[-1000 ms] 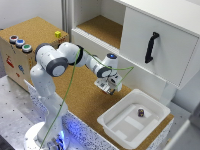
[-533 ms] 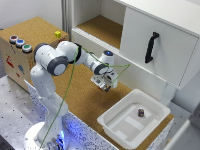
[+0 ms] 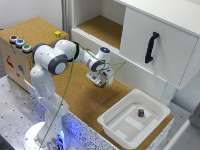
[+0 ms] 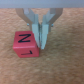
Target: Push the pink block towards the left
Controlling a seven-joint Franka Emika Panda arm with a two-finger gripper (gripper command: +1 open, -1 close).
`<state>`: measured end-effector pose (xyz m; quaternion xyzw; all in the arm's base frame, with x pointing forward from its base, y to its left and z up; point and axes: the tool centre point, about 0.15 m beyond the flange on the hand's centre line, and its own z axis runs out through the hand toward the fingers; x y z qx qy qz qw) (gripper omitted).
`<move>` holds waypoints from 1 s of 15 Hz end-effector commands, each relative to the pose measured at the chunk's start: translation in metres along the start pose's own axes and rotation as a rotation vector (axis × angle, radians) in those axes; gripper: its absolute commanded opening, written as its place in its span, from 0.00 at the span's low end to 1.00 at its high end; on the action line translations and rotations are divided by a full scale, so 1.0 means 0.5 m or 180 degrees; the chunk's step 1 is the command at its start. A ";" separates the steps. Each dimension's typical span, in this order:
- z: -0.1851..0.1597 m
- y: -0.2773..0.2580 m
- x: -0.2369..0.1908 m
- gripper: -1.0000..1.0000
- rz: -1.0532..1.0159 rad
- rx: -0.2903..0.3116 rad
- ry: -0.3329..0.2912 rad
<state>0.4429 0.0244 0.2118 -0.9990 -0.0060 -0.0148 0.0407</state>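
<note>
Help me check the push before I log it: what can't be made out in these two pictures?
- Pink block: clear in the wrist view, but in the exterior view the gripper hides it.
- Whether a finger touches the block or only stands beside it: too blurred in the wrist view.
- Dark block in the white tray: too small in the exterior view to read.
- Yellow cube: tiny, no detail.

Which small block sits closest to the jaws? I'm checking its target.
The pink block, right beside the jaws; the yellow cube and dark block lie far off.
</note>
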 end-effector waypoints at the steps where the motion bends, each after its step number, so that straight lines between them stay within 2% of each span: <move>1: 0.020 -0.157 0.002 0.00 -0.0322 -0.0045 -0.0210; 6: 0.018 -0.296 0.007 0.00 -0.0814 0.0146 -0.0255; 8: 0.008 -0.342 0.004 0.00 -0.1037 0.0192 -0.0214; 11: -0.018 -0.329 -0.003 0.00 -0.1034 0.0180 -0.0129; 12: -0.041 -0.319 -0.007 0.00 -0.1066 0.0093 -0.0033; 13: -0.063 -0.309 -0.009 0.00 -0.1043 0.0153 -0.0050; 15: -0.104 -0.314 -0.032 0.00 -0.1223 0.0148 -0.0062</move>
